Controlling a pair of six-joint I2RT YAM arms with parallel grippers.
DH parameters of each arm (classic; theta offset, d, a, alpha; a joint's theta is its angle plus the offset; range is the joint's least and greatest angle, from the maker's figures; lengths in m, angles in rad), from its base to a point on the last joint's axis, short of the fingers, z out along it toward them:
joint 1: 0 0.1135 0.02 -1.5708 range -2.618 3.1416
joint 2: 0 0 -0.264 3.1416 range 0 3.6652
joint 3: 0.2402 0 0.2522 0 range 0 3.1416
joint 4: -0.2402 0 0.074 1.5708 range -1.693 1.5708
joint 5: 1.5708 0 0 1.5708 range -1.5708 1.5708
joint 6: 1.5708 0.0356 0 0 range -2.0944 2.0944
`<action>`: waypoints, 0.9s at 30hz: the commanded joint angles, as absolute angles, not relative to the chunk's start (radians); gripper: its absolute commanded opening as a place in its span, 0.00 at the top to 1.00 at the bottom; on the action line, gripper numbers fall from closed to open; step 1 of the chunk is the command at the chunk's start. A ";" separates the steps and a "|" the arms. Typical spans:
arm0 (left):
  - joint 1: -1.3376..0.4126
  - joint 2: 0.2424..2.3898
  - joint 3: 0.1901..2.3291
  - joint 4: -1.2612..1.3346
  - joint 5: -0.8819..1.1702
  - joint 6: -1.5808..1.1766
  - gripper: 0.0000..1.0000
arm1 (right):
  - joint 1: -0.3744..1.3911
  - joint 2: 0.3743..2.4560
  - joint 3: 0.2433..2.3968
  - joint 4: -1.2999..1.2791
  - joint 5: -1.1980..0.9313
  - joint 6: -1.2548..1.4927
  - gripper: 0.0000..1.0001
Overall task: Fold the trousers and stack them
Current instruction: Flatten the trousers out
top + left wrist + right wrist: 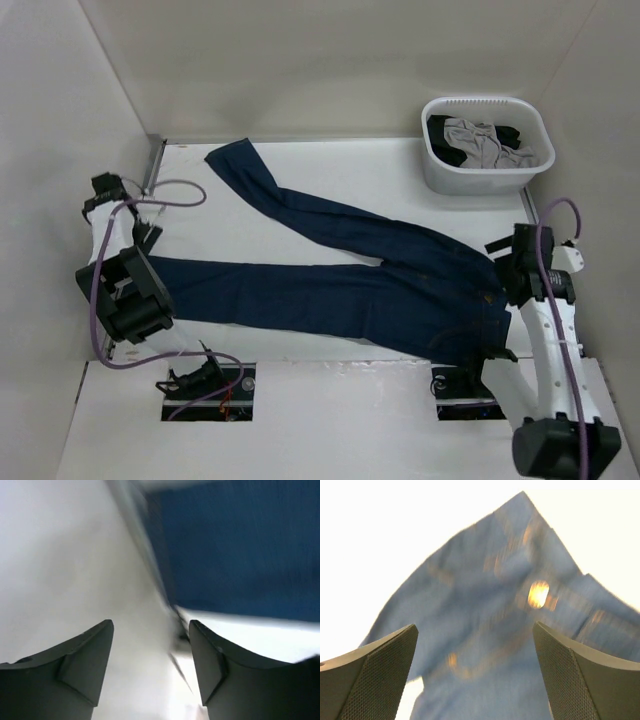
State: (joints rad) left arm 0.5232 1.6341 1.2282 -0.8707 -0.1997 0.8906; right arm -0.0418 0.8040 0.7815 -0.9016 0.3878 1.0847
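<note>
From the top I can't see the trousers' [330,280] lower hem under the left arm [135,290], or the waistband end under the right arm [545,320]. The left wrist view is smeared and the denim is cut off top and right. The right wrist view is blurred and blown out, so seams are unreadable. The basket [432,168] clothes [480,140] are too jumbled to name.

Both wrist views blurred; trousers [495,645] glare, washed-out.

trousers [330,295] matt denim; basket [470,181] smooth white plastic
</note>
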 commanded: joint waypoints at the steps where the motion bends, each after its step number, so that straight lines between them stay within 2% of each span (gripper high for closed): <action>1: 0.406 1.641 1.463 -0.687 -0.138 0.778 0.37 | -0.229 0.856 0.766 -0.678 0.263 0.813 0.00; 4: 0.282 1.724 1.612 -0.626 -0.036 0.657 0.32 | -0.314 0.940 0.739 -0.583 0.207 0.782 0.00; 8: 0.125 1.987 1.848 -0.534 0.054 0.487 0.34 | -0.328 1.031 0.738 -0.477 0.215 0.785 0.00; 12: 0.044 2.225 2.029 -0.404 0.049 0.425 0.33 | -0.323 1.066 0.756 -0.456 0.229 0.761 0.00; 15: 0.012 2.364 2.144 -0.417 0.031 0.431 0.34 | -0.320 1.029 0.752 -0.459 0.250 0.736 0.00; 17: -0.008 2.431 2.196 -0.460 -0.050 0.443 0.34 | -0.320 0.991 0.739 -0.463 0.261 0.720 0.00; 22: -0.030 2.468 2.157 -0.563 -0.112 0.506 0.39 | -0.320 0.934 0.710 -0.486 0.249 0.715 0.00; 27: 0.019 2.367 1.906 -0.597 -0.170 0.561 0.44 | -0.324 0.975 0.713 -0.500 0.244 0.715 0.00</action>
